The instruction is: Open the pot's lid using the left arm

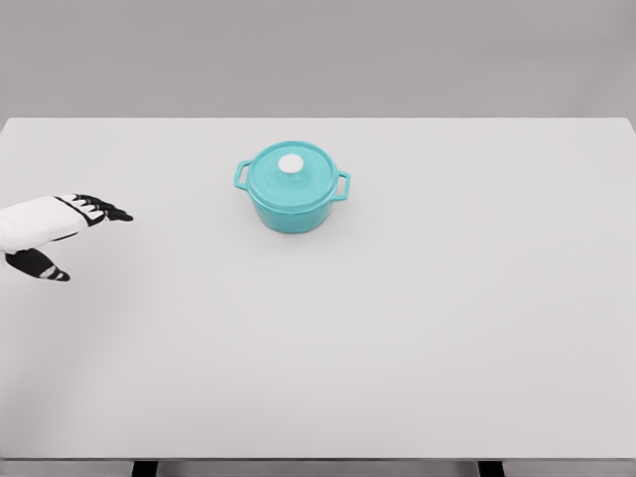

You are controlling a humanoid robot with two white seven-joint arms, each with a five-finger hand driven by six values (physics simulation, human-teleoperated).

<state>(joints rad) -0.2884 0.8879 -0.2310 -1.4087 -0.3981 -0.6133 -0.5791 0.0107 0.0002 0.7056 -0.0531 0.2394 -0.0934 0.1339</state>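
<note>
Black fingers spreading loose, gripping nothing, thumb hanging lower and apart. Left hand hovering at left edge of white table, pointing right. Well apart, teal pot sitting upright near table's middle toward far side, lid resting closed on top, white knob centered, side handles sticking out left and right.

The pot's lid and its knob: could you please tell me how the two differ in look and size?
The lid is teal, while the knob is white. The lid is broad and spans the whole pot; the knob is a small button. The lid rests on the pot's rim; the knob sits on the lid's centre. Both look round from above.
</note>
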